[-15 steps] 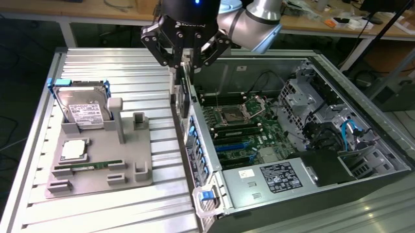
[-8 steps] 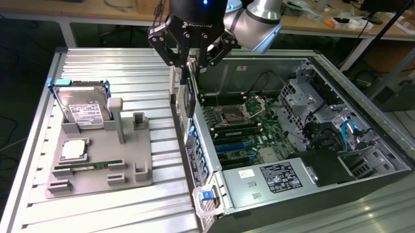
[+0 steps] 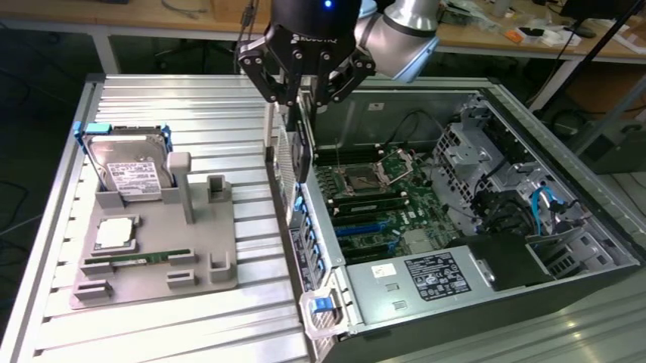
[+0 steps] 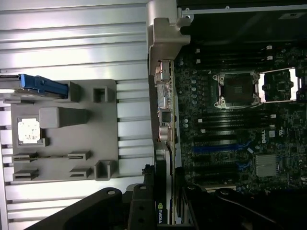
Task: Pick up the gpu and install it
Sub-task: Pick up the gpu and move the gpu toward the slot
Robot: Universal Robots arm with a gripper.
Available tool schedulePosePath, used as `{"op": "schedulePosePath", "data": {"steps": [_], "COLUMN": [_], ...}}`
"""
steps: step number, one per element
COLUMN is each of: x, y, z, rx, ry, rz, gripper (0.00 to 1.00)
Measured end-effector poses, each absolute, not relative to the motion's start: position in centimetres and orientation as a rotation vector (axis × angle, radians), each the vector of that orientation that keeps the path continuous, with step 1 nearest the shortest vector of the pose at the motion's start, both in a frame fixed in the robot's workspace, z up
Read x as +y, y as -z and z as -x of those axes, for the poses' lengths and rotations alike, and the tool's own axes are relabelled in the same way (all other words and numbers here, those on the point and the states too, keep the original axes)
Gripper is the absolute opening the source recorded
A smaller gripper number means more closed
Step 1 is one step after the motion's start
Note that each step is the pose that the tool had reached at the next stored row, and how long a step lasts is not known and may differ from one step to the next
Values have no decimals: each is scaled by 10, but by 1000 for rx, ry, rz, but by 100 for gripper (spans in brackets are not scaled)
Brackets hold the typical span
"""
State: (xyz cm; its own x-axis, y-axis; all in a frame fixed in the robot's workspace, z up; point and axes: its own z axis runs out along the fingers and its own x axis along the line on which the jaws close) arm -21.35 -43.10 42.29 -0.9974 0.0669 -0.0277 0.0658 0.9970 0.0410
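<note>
My gripper (image 3: 299, 100) is shut on the gpu (image 3: 295, 155), a thin dark card that hangs on edge below the fingers. The card hovers over the left wall of the open computer case (image 3: 565, 189), just left of the motherboard's (image 3: 379, 200) slot area. In the wrist view the gpu (image 4: 165, 120) appears edge-on with its silver bracket (image 4: 165, 33) at the far end, and the black fingers (image 4: 144, 206) clamp its near end. The blue expansion slots (image 4: 218, 148) lie beside the card.
A grey fixture plate (image 3: 151, 249) on the ribbed metal table (image 3: 202, 113) carries a hard drive (image 3: 131, 170), a silver processor (image 3: 114, 232) and a green memory stick (image 3: 136, 259). Inside the case are the power supply (image 3: 429, 280), cables and a drive cage (image 3: 485, 144).
</note>
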Motion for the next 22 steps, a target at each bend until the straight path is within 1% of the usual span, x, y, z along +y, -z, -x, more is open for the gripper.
{"op": "schedulePosePath", "data": {"steps": [22], "x": [-431], "y": [-423], "z": [192], "rx": [3110], "ry": [-63], "rz": [-103], "gripper": [27]}}
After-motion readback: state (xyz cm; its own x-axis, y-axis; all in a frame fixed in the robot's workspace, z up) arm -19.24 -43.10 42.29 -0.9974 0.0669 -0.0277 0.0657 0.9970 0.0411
